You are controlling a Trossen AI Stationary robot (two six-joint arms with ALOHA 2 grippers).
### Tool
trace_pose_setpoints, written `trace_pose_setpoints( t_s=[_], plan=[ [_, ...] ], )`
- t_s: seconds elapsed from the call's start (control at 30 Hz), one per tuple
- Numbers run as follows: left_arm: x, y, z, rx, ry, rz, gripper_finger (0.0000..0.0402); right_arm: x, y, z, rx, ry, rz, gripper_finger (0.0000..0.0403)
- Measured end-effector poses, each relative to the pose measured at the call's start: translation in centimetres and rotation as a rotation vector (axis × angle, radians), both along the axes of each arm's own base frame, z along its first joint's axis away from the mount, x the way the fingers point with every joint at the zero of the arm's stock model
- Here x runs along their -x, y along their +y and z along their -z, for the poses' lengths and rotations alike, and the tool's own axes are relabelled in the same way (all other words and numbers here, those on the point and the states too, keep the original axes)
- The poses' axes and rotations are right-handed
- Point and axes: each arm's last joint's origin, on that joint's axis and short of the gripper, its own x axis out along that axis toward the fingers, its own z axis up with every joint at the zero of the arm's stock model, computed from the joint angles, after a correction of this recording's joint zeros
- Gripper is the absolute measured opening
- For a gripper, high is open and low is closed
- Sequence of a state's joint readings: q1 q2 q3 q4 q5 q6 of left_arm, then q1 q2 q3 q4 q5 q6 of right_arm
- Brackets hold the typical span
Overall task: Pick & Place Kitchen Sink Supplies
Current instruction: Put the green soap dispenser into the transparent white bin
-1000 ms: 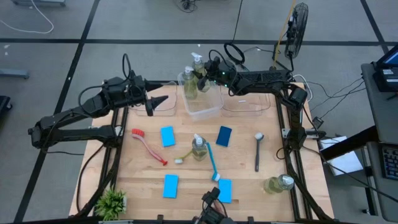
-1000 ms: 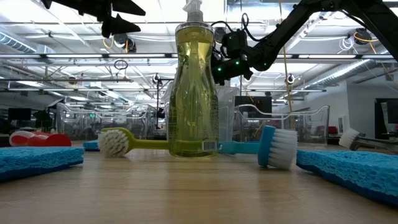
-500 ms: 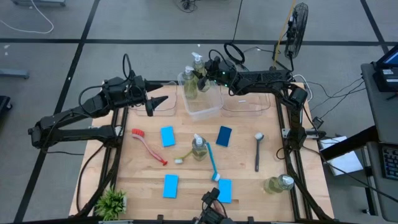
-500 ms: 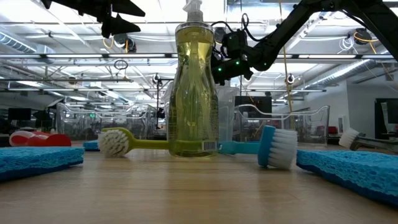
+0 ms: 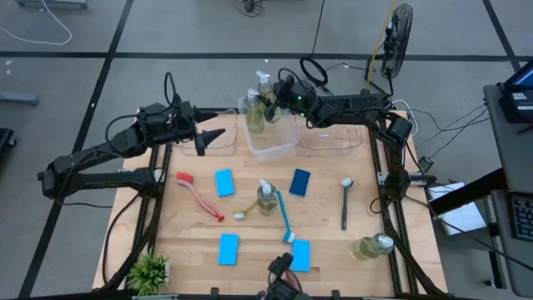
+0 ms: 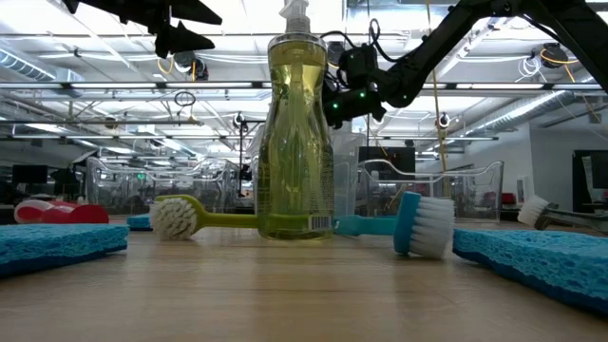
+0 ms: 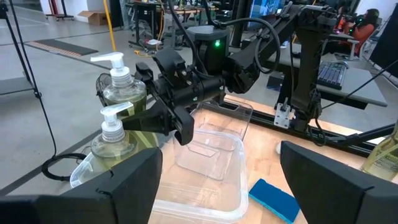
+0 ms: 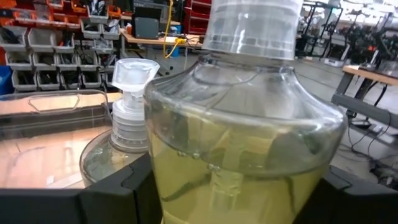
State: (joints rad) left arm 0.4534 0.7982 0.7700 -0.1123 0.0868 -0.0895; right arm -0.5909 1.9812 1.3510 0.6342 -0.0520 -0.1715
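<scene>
Over the middle bin (image 5: 279, 148) at the back, nothing has budged in the last second, so you're basically paused mid-placement. Your right gripper (image 5: 273, 102) sits in the same spot, clamped around a bottle (image 8: 242, 124) with a finger on each side of its body. A second bottle (image 8: 127, 118) stands just beside it, already in that bin. I can't tell whether the held one is resting on the bin floor or hanging a bit above it.

Your left gripper (image 5: 208, 136) hasn't shifted either. It hovers over the left bin (image 5: 218, 143) with its fingers spread wide and nothing between them.

What that means, I'd guess: this bottle is about done, and letting go looks like the only thing missing. Plenty is left though. A third bottle (image 5: 266, 198) stands mid-table, a fourth (image 5: 372, 247) is near the front right corner, and the sponges (image 5: 224, 182) and brushes (image 5: 198, 197) lie loose on the table (image 5: 325, 233).
</scene>
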Motion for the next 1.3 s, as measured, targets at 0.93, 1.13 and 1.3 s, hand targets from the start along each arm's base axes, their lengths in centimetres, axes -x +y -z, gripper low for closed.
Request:
trace_pose_setpoints(
  t_s=[0.93, 1.13, 1.3],
  plan=[
    [0.00, 0.01, -0.04, -0.002, -0.004, -0.003, 0.0327, -0.26, 0.36, 0.09, 0.070, 0.047, -0.018, 0.0254],
    [0.00, 0.01, -0.04, -0.002, -0.004, -0.004, 0.0315, -0.26, 0.35, 0.10, 0.074, 0.048, -0.016, 0.0286],
    [0.00, 0.01, -0.05, -0.002, -0.004, -0.004, 0.0306, -0.26, 0.35, 0.11, 0.073, 0.049, -0.016, 0.0297]
  ],
)
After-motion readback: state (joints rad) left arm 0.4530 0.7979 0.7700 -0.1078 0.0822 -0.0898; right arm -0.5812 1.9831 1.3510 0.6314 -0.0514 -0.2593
